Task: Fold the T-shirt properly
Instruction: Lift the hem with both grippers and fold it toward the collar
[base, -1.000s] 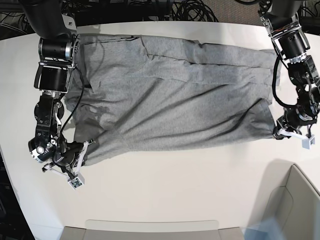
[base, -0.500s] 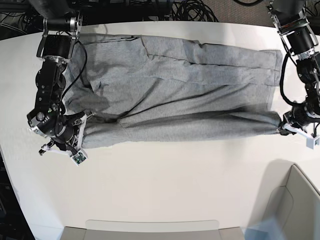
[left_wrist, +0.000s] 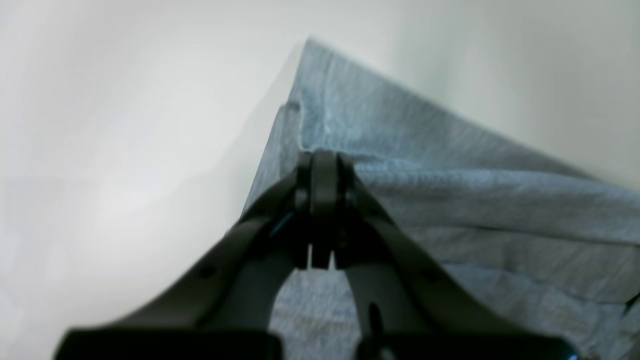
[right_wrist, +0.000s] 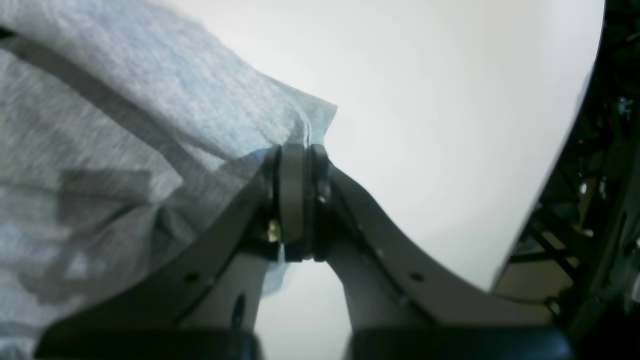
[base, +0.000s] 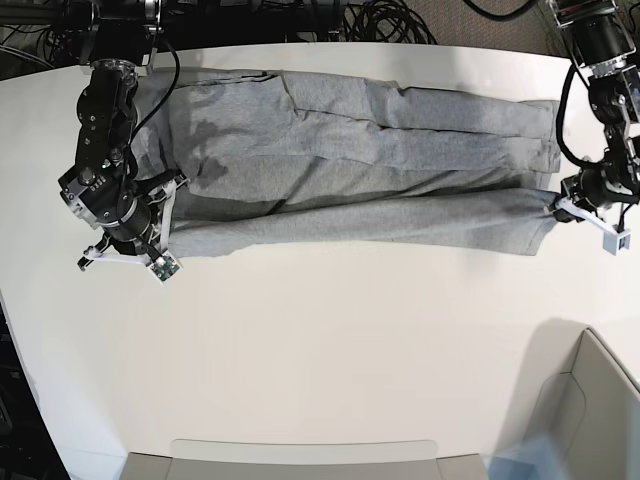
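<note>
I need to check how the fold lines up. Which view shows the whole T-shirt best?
The base view: the T-shirt lies there end to end. Each wrist view shows only a pinched corner, by the left gripper and the right gripper.

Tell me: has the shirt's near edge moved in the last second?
Yes. The shirt's near edge has been drawn toward the table's far side.

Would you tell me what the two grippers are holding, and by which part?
Both hold the T-shirt: the left gripper and the right gripper are each shut on a corner of its near edge.
</note>
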